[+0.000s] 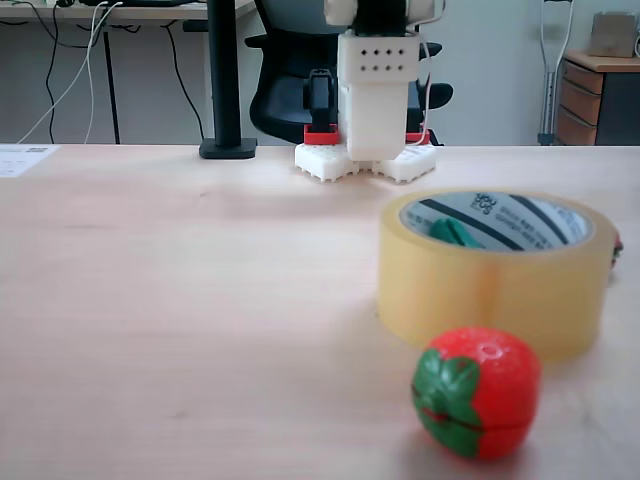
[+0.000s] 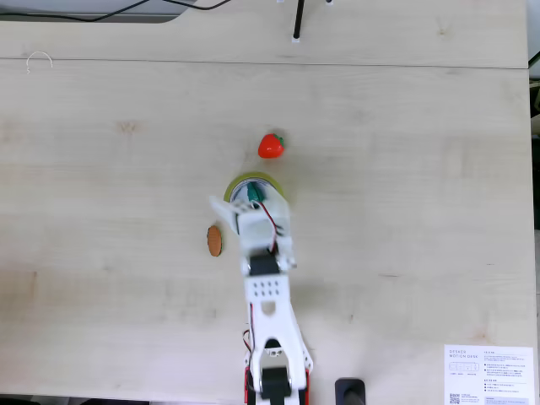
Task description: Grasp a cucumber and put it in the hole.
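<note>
One fixed view sits low at the table edge, close to the strawberry and tape roll, facing the arm's base at the far side. The other looks straight down from high above, base at the bottom. Both share the tabletop, strawberry, roll and arm
</note>
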`<state>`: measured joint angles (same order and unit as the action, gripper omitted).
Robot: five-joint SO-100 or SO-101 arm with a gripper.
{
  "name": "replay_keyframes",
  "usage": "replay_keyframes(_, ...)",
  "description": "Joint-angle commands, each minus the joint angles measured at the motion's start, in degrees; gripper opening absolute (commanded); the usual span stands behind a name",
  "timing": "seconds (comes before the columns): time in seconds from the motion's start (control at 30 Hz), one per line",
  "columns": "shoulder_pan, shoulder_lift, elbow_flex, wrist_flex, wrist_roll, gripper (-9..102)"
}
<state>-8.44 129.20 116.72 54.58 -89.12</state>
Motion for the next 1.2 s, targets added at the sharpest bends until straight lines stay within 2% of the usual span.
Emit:
replay_keyframes(0.0,2.72,9.32,3.16,-1.23,0.44,43)
replay_keyframes(0.2,7.47,19.34,13.1,-0.53,0.44,42)
replay_keyframes(0.3,8.79,21.01,14.15,3.08,0.44,38)
replay_keyframes(0.77,11.34,33.49,23.91,9.76,0.44,32)
replay_keyframes(0.97,11.51,47.02,33.31,10.9,0.44,32)
replay_keyframes(1.17,11.51,60.56,41.4,17.84,0.44,31)
